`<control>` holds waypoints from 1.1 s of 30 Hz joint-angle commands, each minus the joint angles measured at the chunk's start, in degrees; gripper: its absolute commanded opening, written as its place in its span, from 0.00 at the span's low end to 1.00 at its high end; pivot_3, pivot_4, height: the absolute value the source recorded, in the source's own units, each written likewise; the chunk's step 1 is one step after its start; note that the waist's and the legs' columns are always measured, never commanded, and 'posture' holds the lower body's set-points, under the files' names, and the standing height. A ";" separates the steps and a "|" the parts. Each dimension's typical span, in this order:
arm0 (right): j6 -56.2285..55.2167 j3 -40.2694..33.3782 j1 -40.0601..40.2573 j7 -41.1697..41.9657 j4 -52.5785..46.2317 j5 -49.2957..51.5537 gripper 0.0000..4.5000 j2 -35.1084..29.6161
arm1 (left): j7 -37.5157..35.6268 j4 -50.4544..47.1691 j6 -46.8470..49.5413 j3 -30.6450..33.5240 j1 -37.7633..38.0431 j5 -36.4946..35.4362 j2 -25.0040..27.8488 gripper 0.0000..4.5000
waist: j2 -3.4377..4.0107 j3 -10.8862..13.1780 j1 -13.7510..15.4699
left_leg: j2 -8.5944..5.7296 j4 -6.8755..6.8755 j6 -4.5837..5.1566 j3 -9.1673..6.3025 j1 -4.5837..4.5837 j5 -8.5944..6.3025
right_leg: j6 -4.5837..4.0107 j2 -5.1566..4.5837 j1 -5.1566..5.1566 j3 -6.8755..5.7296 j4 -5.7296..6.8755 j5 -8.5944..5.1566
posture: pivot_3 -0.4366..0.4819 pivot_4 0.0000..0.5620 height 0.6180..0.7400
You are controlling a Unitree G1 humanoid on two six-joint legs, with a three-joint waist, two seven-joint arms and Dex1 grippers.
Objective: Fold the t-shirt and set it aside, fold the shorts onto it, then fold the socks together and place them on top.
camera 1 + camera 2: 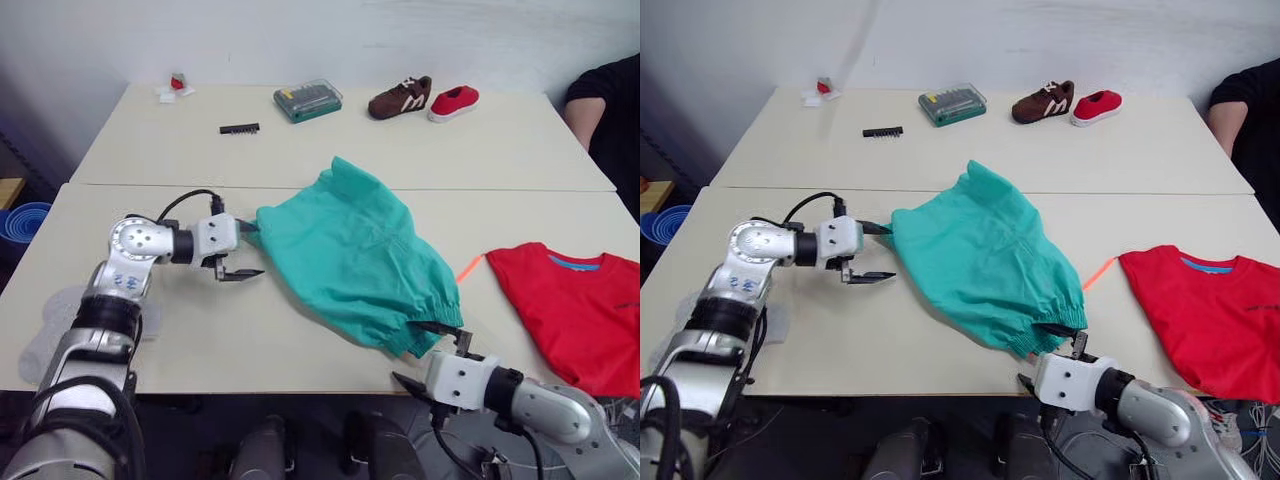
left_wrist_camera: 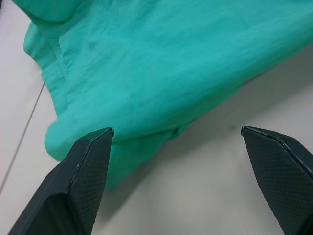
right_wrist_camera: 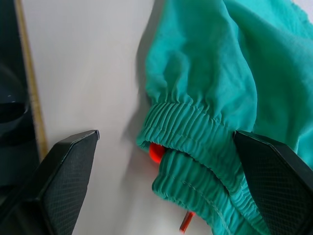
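Setting: lab-style test room.
Two plain beige tables (image 1: 300,160) pushed together against a bare white wall (image 1: 300,40); a screwdriver bit set (image 1: 308,100) and two odd shoes (image 1: 423,100) lie along the far edge.

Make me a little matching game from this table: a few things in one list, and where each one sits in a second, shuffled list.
Things:
1. shorts
2. t-shirt
3. brown shoe
4. green screwdriver-bit case

Places:
A. robot's right side of the near table
B. far table, just left of the red shoe
C. middle of the near table, between the two grippers
D. far table, left of both shoes

Pairs: 1-C, 2-A, 3-B, 4-D
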 commanded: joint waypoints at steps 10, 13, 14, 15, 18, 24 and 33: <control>-5.11 1.55 -4.92 -3.89 8.30 -8.76 0.62 2.16 | 13.50 20.23 -15.21 -6.26 -11.72 12.76 -3.94 0.77 | -0.04 -0.02 -0.52 | -0.03 0.02 0.16 0.00 0.07 0.05 | 0.17 -0.02 0.09 -0.01 0.00 0.09 | 0.48 0.27 1.00; -5.69 1.08 -5.07 -4.06 8.89 -9.21 0.39 1.99 | 13.05 21.88 -15.62 -6.18 -12.56 12.96 -4.63 0.56 | -0.04 -0.03 -0.34 | -0.05 0.02 0.19 0.00 0.06 0.06 | 0.19 -0.05 0.09 -0.01 0.00 0.10 | 0.48 0.27 1.00; -5.92 0.94 -5.07 -4.00 9.01 -9.26 0.31 1.97 | 12.66 22.21 -15.60 -6.10 -12.68 12.89 -4.81 0.48 | -0.04 -0.03 -0.28 | -0.05 0.02 0.20 0.00 0.06 0.06 | 0.19 -0.06 0.09 -0.01 0.01 0.10 | 0.48 0.27 1.00; -6.07 0.78 -5.07 -3.88 9.08 -9.21 0.24 1.97 | 12.16 22.54 -15.52 -6.05 -12.77 12.78 -4.98 0.41 | -0.05 -0.03 -0.24 | -0.06 0.03 0.20 0.00 0.06 0.07 | 0.19 -0.06 0.09 -0.01 0.01 0.10 | 0.48 0.27 1.00; -6.42 0.34 -5.34 -3.18 9.10 -8.63 0.02 1.85 | 10.51 23.35 -14.85 -5.70 -12.68 12.21 -5.25 0.20 | -0.05 -0.03 -0.25 | -0.07 0.03 0.21 0.00 0.05 0.07 | 0.20 -0.07 0.09 -0.02 0.01 0.11 | 0.48 0.27 1.00; -12.80 -2.19 -5.83 4.23 9.77 -1.09 0.00 -2.80 | -6.81 12.16 -5.95 -1.26 -6.39 1.28 -2.81 0.00 | -0.04 -0.02 -0.83 | -0.07 0.03 0.22 -0.01 0.02 0.05 | 0.20 -0.06 0.07 -0.07 -0.02 0.10 | 0.48 0.27 1.00; -35.19 -0.04 -16.66 20.27 27.23 8.31 0.00 -13.52 | -17.91 -51.86 36.31 6.38 35.73 -22.46 16.67 0.00 | 0.12 0.16 -3.61 | 0.04 0.02 0.02 -0.02 0.24 0.03 | 0.23 0.02 0.23 0.07 0.06 -0.16 | 0.48 0.27 1.00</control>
